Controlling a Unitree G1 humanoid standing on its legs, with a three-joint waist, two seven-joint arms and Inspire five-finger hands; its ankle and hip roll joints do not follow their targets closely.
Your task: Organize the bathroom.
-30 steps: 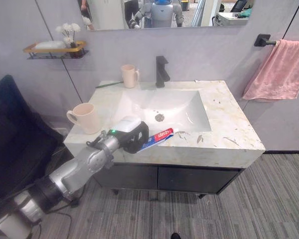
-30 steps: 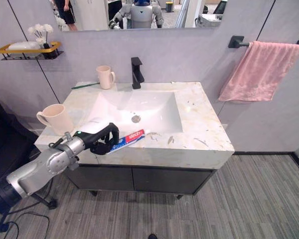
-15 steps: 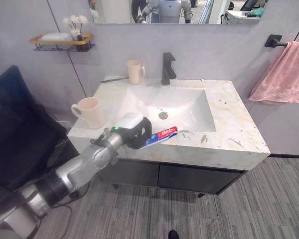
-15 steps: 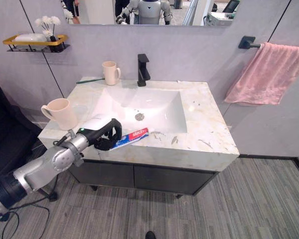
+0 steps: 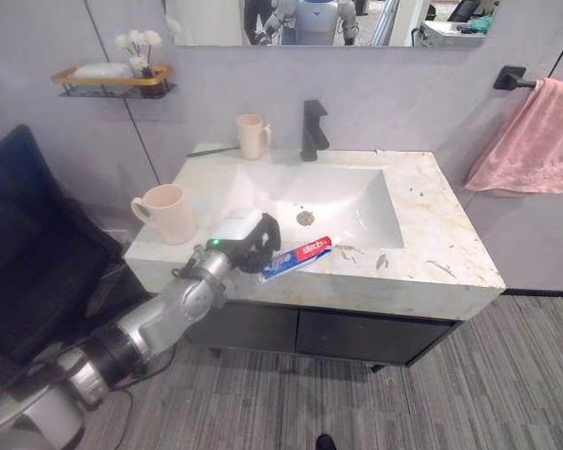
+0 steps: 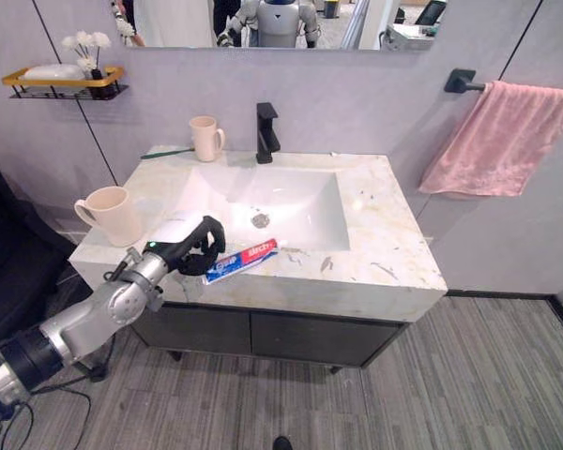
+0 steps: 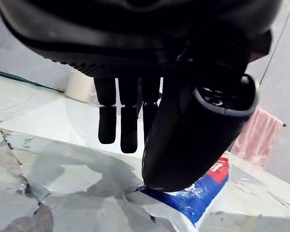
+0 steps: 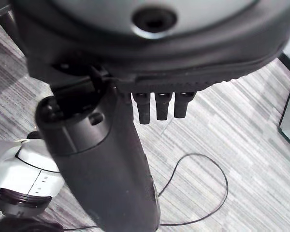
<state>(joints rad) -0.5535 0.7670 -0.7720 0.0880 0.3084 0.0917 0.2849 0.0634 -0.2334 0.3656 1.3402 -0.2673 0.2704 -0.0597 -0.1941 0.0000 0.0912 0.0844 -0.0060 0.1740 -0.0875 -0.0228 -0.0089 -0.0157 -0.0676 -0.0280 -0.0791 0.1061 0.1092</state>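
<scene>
A red, white and blue toothpaste tube [image 5: 297, 258] lies flat on the marble counter [image 5: 422, 253] near its front edge, in front of the sink basin [image 5: 357, 202]. My left hand [image 5: 247, 242] hovers over the tube's left end. In the left wrist view my thumb [image 7: 183, 135] rests on the tube [image 7: 203, 195] while the fingers [image 7: 128, 125] hang straight, apart from it. My right hand [image 8: 101, 159] hangs open over the striped floor.
A beige mug [image 5: 167, 212] stands on the counter's left edge next to my left hand. A second cup [image 5: 252, 135], a green toothbrush [image 5: 216, 150] and the black faucet [image 5: 311, 129] are at the back. A pink towel [image 5: 535, 136] hangs at the right.
The whole picture has shifted a little, so the camera moved. My left hand stays at the tube's left end with its fingers slightly more raised; the tube has not moved.
</scene>
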